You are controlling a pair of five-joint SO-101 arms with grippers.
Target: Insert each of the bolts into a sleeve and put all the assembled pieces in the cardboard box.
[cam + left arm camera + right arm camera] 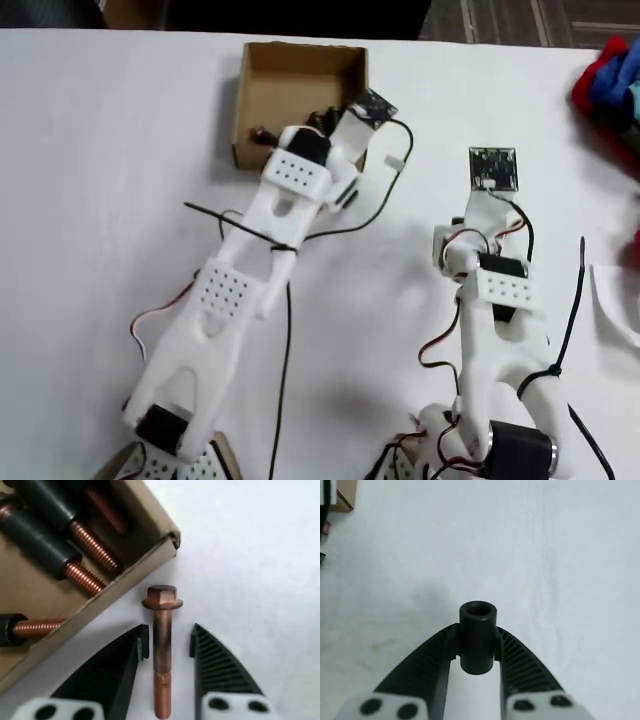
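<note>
Several sleeved bolts (42, 545) lie in the cardboard box (300, 46), the left gripper (169, 630) gapes around a loose bolt (162, 601), and the right gripper (476, 632) clamps an empty sleeve (477, 616).

One cardboard box (285, 80), at eleven o'clock on the table, contains four assembled pieces (45, 542), each a copper bolt through a black sleeve. Outside it: one bare bolt (162, 645), one empty sleeve (477, 637). Two arms (250, 260).

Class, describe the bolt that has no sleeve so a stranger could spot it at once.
Find the cardboard box on the white table. Just outside its corner, within the open left end effector, lies a copper bolt. Unlike the assembled pieces inside the box, its shank is bare.
</note>
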